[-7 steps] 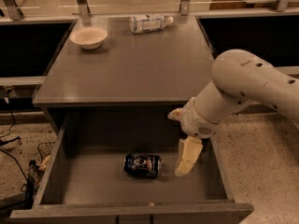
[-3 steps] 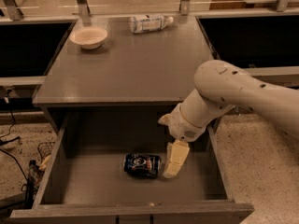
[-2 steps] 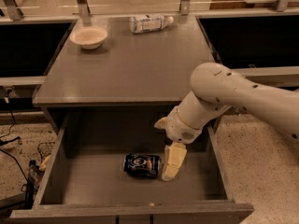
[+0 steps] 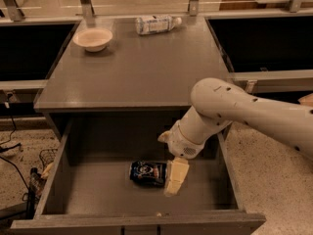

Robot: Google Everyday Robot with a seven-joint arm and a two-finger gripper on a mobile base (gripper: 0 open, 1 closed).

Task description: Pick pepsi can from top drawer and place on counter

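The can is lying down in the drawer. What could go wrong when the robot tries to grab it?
1. The pepsi can lies on its side on the top drawer's flat floor, and the gripper sits right at its end. A nudge might roll or slide it away.
2. The arm reaches in just over the drawer's side wall, so reaching lower might bump it.

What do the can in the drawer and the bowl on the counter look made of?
The pepsi can: likely painted metal, dark blue with slight sheen. The bowl: pale, matte, ceramic or plastic; unclear which. The gripper, cream and plastic-looking, sits at the can's right end in the top drawer.
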